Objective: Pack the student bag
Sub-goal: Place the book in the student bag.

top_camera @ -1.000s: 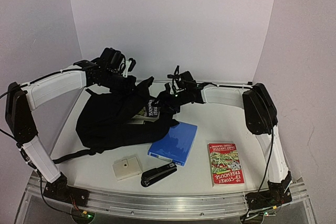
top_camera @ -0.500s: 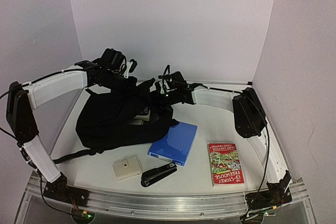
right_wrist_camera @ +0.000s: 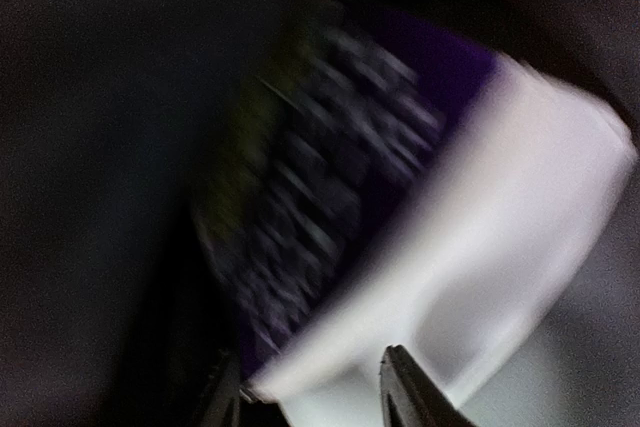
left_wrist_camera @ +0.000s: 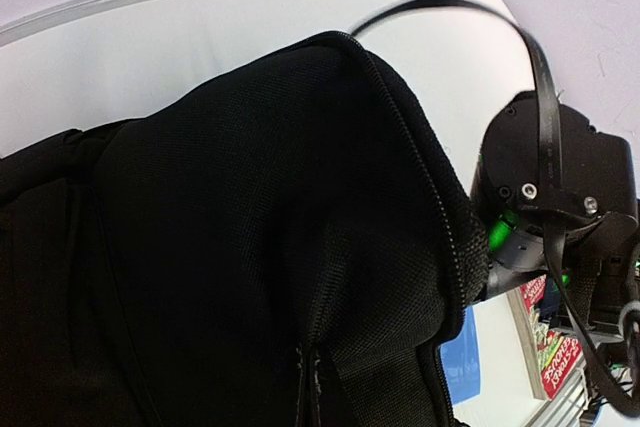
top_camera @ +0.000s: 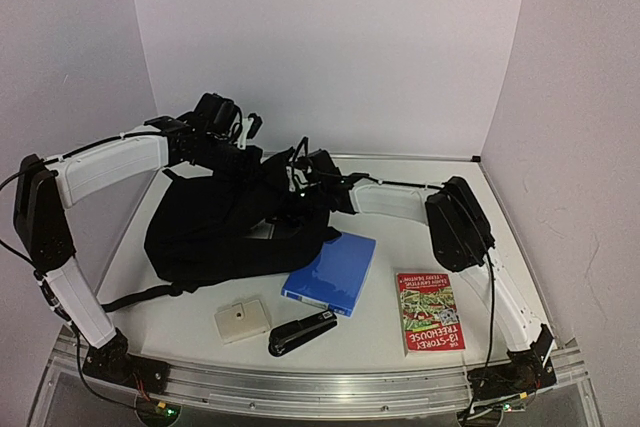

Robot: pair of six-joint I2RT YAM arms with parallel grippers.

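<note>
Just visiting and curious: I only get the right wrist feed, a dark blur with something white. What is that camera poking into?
Observer: From above, the right gripper is at the open mouth of the student bag, a big black backpack.
Operator: What keeps it open?
Observer: The left gripper, shut on the bag's upper edge, holds it up.
Operator: Anything left outside?
Observer: A blue book, a red book, a black stapler and a small beige box lie in front of it.

A blue binder [top_camera: 331,272] lies mid-scene on a white table [top_camera: 400,247], with a red paperback [top_camera: 429,310] to its right. Nearer, a black stapler [top_camera: 302,332] sits just right of a small beige box [top_camera: 242,319].
</note>
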